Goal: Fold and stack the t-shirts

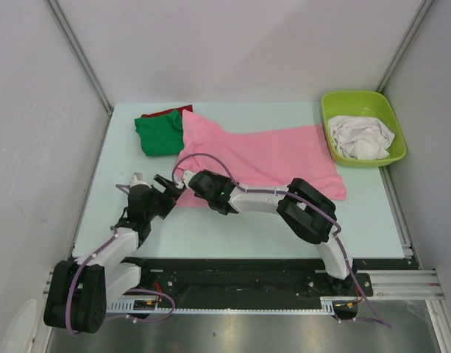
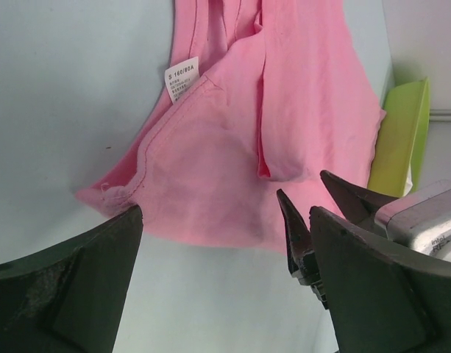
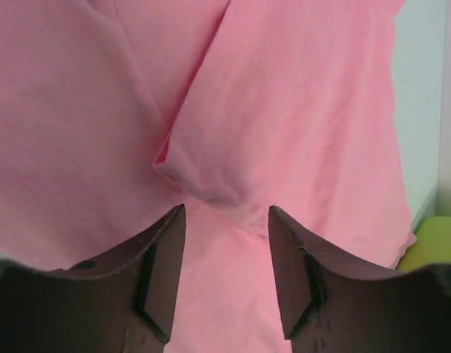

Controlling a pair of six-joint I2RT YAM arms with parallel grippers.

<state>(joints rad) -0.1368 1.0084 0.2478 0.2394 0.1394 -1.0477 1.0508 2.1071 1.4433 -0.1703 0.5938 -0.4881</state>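
Observation:
The large pink t-shirt [image 1: 269, 158] lies spread across the middle of the table, its neck label [image 2: 182, 79] showing near its left corner. A folded green t-shirt [image 1: 159, 132] lies on a red one [image 1: 166, 112] at the back left. White t-shirts [image 1: 365, 136] are bunched in the tub. My left gripper [image 1: 168, 185] is open and empty, low at the pink shirt's near left edge [image 2: 210, 220]. My right gripper [image 1: 187, 176] is open right beside it, its fingers [image 2: 299, 235] showing in the left wrist view. Its jaws straddle a pink fold [image 3: 210, 184].
A lime-green plastic tub [image 1: 335, 110] stands at the back right corner. The pale table [image 1: 232, 228] has raised rails along its sides and white walls behind. Both arms crowd the near left of the pink shirt.

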